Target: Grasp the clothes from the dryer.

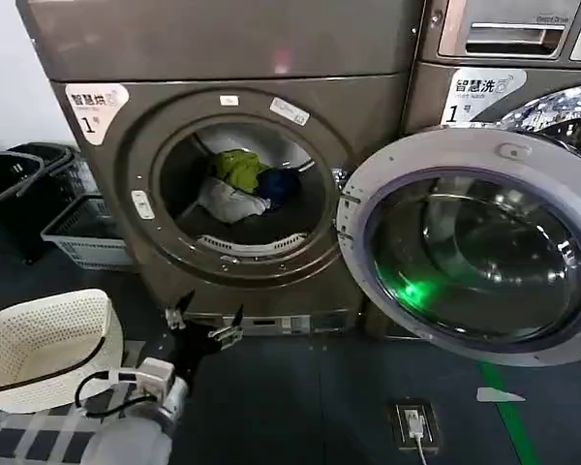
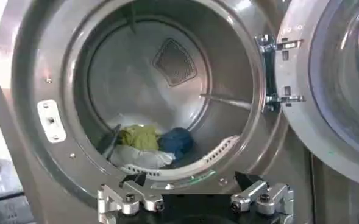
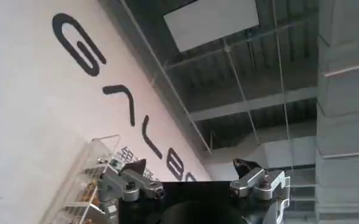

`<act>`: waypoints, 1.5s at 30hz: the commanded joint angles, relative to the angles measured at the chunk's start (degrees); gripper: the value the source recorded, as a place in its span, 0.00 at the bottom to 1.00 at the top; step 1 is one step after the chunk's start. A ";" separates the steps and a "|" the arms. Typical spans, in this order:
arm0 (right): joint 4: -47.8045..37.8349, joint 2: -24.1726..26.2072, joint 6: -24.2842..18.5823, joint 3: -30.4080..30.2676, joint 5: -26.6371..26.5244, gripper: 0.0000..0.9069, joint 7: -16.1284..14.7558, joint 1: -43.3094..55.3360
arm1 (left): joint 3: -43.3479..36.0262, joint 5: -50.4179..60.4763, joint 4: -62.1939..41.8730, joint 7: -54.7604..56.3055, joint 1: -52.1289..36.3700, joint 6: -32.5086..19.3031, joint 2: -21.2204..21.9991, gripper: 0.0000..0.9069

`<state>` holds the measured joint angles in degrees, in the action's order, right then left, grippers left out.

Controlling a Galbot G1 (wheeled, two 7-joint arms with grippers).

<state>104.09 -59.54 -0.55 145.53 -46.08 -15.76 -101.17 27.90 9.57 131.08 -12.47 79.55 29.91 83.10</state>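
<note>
Left gripper [image 1: 205, 323] open and empty, low in front of the dryer [image 1: 97, 194]; clothes [image 1: 240, 184] heaped on the drum floor, so go up over the porthole lip, drop onto the pile, then close; right gripper [image 3: 191, 176] parked, open, pointing at the ceiling.

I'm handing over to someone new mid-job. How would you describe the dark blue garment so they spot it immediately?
Find the bronze-grey dryer with its round door swung open to the right. On the floor of its steel drum lies a small heap of clothes. The dark blue garment is the bunched piece on the heap's right, beside the yellow-green one and above the white-grey one.
</note>
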 commanded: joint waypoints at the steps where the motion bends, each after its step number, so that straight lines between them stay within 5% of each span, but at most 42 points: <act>1: -0.05 0.01 -0.10 0.00 0.02 1.00 0.01 0.03 | -0.02 -0.01 -0.22 -0.10 -0.15 -0.01 0.17 1.00; 45: -0.24 0.02 -0.51 0.00 -0.18 1.00 -0.41 0.04 | 0.03 -0.33 0.49 -0.35 0.07 0.10 -0.33 1.00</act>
<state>103.84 -59.47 -1.03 145.47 -46.23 -16.18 -101.11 27.97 9.24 131.75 -12.81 79.63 30.04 82.63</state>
